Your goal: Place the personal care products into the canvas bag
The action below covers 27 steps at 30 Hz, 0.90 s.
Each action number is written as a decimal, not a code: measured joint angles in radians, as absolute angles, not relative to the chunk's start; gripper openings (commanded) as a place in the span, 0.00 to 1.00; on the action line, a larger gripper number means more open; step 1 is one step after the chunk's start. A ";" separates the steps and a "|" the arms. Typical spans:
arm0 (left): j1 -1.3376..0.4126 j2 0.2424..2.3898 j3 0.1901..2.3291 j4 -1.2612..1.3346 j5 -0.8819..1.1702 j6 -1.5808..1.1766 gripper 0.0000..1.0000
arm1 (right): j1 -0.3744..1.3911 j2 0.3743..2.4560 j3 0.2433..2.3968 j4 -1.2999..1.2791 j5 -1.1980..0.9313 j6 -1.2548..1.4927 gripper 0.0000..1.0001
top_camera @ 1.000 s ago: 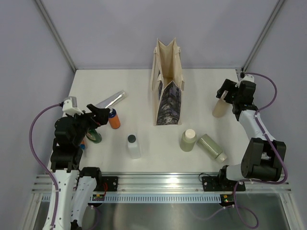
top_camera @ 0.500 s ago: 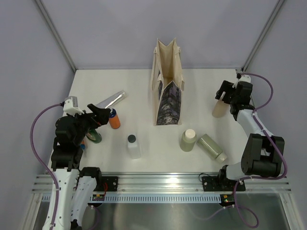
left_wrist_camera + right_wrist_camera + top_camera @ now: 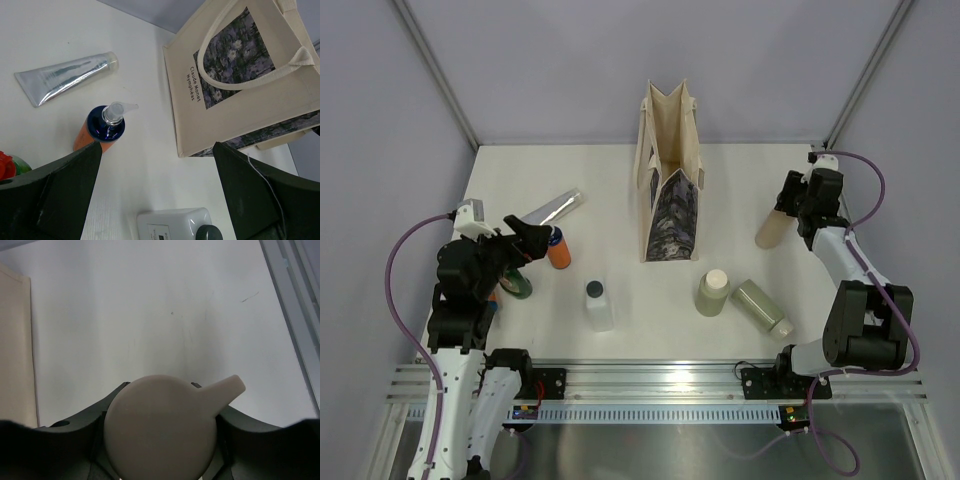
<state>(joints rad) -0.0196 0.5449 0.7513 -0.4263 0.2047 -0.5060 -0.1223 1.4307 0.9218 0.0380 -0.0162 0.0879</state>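
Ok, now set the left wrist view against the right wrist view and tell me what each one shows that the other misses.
Only the left wrist view shows the silver tube, the orange bottle with its blue pump top, the clear black-capped bottle and the printed panel of the canvas bag. Only the right wrist view shows the beige pump bottle, gripped between that arm's jaws, and the metal frame rail. Both share the white table and some of the bag's cream cloth.
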 measured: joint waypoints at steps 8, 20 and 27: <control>-0.020 0.535 0.751 -0.428 0.204 -0.506 0.99 | -0.121 1.436 1.082 -0.241 -0.093 0.078 0.00; -0.020 0.531 0.751 -0.439 0.204 -0.506 0.99 | -0.117 1.472 1.505 -0.472 -0.420 0.020 0.00; -0.020 0.537 0.753 -0.440 0.206 -0.506 0.99 | -0.054 1.632 1.940 -0.554 -0.508 0.017 0.00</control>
